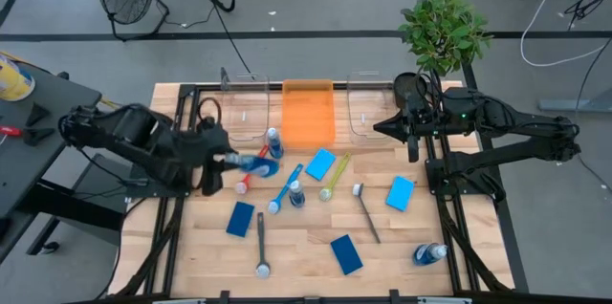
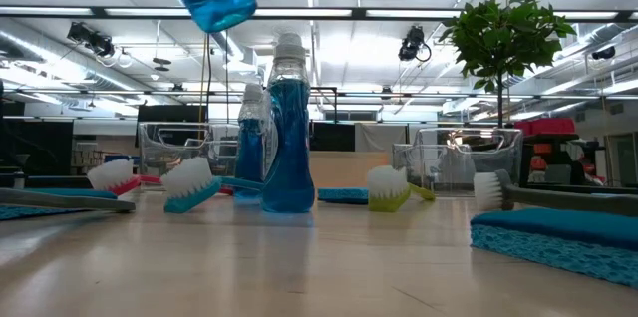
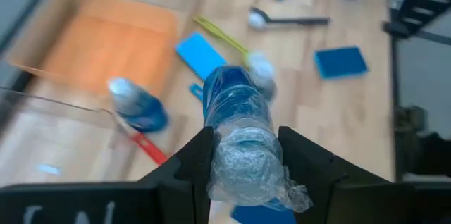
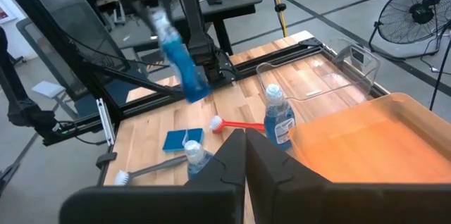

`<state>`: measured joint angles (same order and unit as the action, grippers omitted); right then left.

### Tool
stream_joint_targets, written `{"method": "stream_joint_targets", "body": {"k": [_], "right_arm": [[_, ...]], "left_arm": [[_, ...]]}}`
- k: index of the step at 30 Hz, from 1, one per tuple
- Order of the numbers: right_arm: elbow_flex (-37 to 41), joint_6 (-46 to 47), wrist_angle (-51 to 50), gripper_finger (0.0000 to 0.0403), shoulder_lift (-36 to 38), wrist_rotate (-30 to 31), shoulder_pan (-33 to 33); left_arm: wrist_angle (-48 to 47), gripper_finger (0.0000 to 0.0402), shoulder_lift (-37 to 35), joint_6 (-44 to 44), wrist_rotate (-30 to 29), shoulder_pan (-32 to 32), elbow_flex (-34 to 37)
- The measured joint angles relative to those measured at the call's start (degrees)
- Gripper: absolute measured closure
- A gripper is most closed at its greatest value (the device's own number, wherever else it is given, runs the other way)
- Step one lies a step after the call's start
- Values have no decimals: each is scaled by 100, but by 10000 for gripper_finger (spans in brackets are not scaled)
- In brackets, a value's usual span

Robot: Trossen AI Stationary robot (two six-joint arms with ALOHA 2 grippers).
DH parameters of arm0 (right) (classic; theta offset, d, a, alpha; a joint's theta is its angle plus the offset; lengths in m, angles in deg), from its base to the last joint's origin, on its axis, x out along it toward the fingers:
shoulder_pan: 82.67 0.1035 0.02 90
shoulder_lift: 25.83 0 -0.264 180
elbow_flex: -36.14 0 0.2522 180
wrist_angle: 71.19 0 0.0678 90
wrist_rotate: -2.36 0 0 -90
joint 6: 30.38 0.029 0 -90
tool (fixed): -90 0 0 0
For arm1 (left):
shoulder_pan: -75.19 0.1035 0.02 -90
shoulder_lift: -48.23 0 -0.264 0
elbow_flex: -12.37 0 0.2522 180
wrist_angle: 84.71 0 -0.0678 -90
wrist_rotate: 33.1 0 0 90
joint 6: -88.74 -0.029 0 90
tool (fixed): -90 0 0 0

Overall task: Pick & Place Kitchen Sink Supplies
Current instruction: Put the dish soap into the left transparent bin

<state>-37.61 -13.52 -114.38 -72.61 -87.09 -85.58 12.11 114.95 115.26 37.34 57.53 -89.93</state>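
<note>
Clear, blue-filled bottle (image 3: 238, 122), seemingly crinkled, in left gripper (image 3: 243, 160)

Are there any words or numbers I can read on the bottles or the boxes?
None can be read.
Bottle held in the left gripper: no label text visible.
Standing bottle beside the orange bin: its label is too blurred to read.
White marks on the left gripper's housing: cut off, unreadable.

Orange bin (image 1: 308, 111), blue sponges (image 1: 401, 193)
</note>
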Motion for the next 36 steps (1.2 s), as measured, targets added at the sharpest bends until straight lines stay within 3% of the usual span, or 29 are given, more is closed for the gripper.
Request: {"method": "stream_joint_targets", "body": {"k": [19,30,36], "right_arm": [[0,-30,4,392,0,2,1],[0,-280,3,392,0,3,-1],[0,-510,-21,392,-2,3,1]], "left_arm": [[89,265,0,-846,-866,2294,-242],[194,265,112,-1187,-862,3574,-238],[195,265,390,-1375,-522,4142,-194]]}}
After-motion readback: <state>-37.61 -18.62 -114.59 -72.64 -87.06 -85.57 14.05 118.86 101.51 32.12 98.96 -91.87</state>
